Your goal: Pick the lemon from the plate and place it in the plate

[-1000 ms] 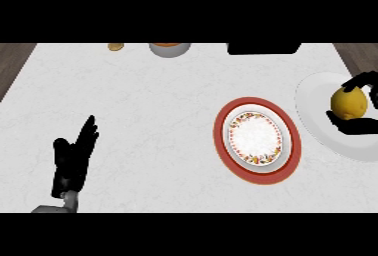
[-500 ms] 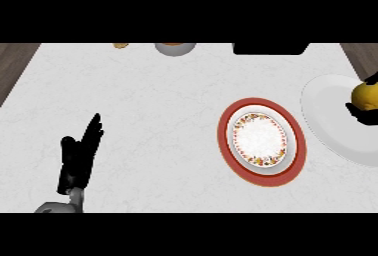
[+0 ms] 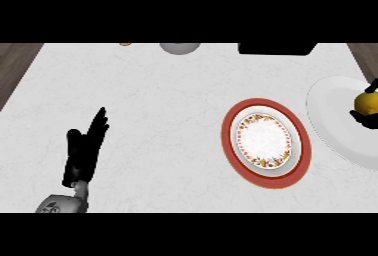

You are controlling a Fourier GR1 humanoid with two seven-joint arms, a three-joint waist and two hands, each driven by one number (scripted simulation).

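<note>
White marbled desk [image 3: 162, 110] fills most of the head view, faint grey veining. Dark wood floor strips show at the upper left and upper right corners.

Lemon [image 3: 367, 101] at the far right edge, over the plain white plate [image 3: 332, 117], which is cut off by the frame. Right hand [image 3: 364, 118] only partly in view: dark fingers [image 3: 371, 86] curl around the lemon above and below it, clamped on it. Cannot tell whether the lemon touches the plate or is lifted.

Just left of the white plate, apart from it, sits a red-rimmed plate [image 3: 238, 118] with a smaller patterned white plate [image 3: 263, 140] stacked on it; nothing on that one.

Left hand [image 3: 83, 150] at lower left, resting over the desk, fingers straight and together, pointing up-right, holding nothing. Grey forearm [image 3: 63, 202] enters from the bottom edge.

Along the back edge: a grey bowl [image 3: 179, 47], a small orange object [image 3: 126, 44] left of it, a black object [image 3: 277, 48] to the right, all partly cropped and well apart from the plates.
</note>
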